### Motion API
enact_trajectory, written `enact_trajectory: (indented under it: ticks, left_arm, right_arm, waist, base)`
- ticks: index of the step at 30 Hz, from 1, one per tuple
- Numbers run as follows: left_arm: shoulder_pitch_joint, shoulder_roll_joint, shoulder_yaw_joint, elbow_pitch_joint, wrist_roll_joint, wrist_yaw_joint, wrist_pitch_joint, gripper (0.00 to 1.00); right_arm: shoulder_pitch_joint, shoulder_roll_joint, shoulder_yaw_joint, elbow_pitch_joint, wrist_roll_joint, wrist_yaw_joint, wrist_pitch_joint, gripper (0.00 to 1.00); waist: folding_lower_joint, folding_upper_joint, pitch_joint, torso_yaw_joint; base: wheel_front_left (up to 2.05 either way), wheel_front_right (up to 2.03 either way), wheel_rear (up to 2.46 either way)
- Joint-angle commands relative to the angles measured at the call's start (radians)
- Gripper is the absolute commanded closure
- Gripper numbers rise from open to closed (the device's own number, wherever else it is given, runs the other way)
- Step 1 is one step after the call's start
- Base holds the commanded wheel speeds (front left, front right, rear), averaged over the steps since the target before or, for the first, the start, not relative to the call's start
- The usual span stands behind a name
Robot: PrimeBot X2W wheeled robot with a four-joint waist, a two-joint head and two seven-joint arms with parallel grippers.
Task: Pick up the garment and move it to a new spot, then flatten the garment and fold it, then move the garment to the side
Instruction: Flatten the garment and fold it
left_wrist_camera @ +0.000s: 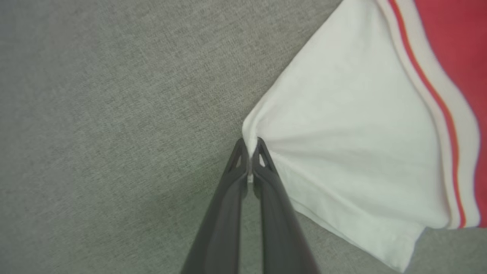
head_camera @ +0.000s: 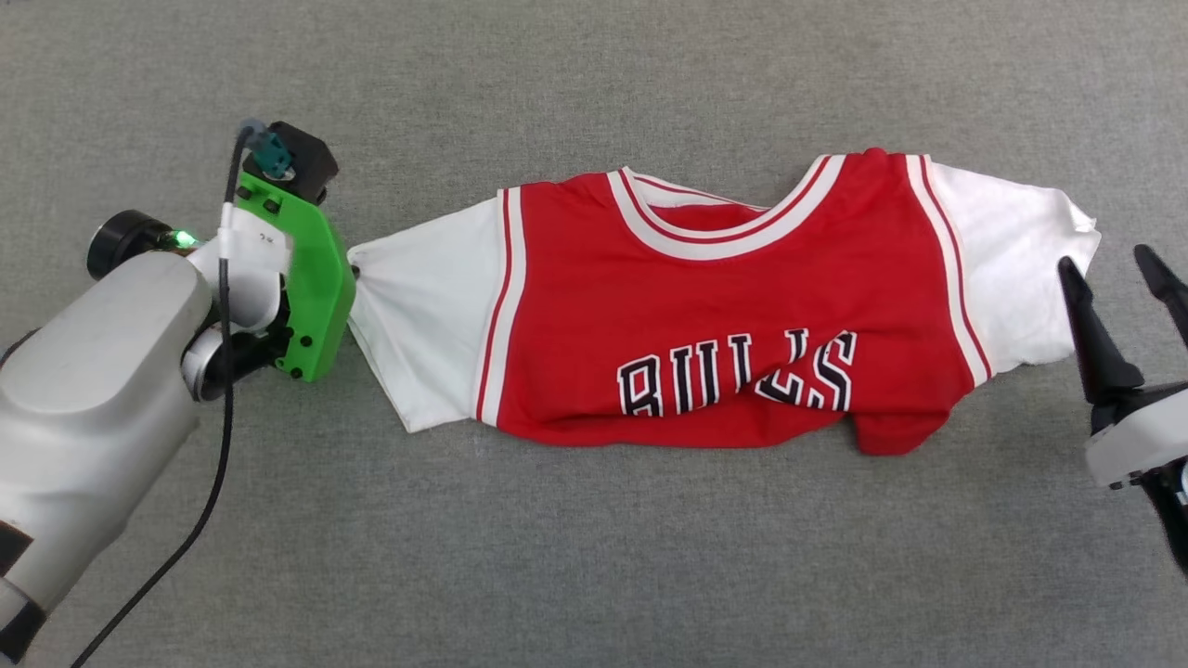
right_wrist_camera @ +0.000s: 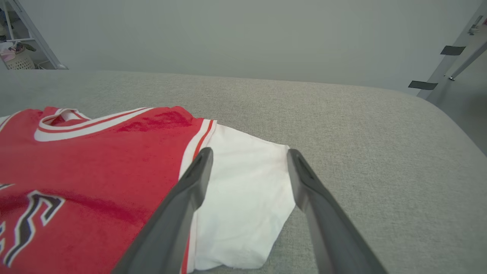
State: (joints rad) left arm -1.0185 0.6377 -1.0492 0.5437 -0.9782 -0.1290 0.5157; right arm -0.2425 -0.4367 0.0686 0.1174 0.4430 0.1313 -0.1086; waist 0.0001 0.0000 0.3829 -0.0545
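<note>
Garment: red jersey, laid across grey surface, hem bunched. Judged light, limp and easily dragged. Left-side sleeve is pinched at its tip by left gripper. Right gripper is held agape by right-side sleeve, judged the second hold.

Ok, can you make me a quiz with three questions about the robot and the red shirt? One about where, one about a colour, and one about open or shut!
1. Where does the left gripper hold the shirt?
A. the collar
B. the tip of a sleeve
C. the bottom hem

2. What colour are the chest letters?
A. green
B. yellow
C. black with white edges

3. How is the right gripper?
A. open
B. shut on the shirt
C. shut on nothing

Answers:
1 B: it pinches the white sleeve's bunched tip.
2 C: the letters are dark and outlined in white on the red.
3 A: its two fingers stand wide apart.
</note>
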Motion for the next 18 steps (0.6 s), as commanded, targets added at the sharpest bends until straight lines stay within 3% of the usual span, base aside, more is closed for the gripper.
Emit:
enact_trajectory:
  ticks: [1,6,10,18]
  left_arm:
    - [0.011,0.025,0.004,0.005,-0.009,-0.002,-0.026,1.00]
    - [0.012,0.072,0.021,-0.023,-0.010,-0.002,-0.105,1.00]
    - [0.016,0.096,0.029,-0.060,0.004,0.008,-0.144,1.00]
    - [0.024,0.095,0.027,-0.158,0.027,0.049,-0.171,1.00]
  right_arm:
    - [-0.025,-0.020,-0.014,-0.004,0.004,-0.001,0.007,0.00]
    - [-0.053,-0.103,-0.055,-0.040,0.017,-0.001,0.071,0.00]
    - [-0.088,-0.186,-0.023,-0.066,0.059,-0.001,0.210,0.00]
    - [-0.182,-0.353,0.143,-0.064,0.255,-0.001,0.665,0.00]
  waist:
    - [-0.0001,0.0000,-0.024,0.015]
    - [-0.0001,0.0000,-0.054,0.039]
    - [-0.0001,0.0000,-0.060,0.057]
    - [-0.0001,0.0000,-0.038,0.091]
  base:
    - [0.00,0.00,0.00]
    - [0.00,0.00,0.00]
    - [0.00,0.00,0.00]
    - [0.00,0.00,0.00]
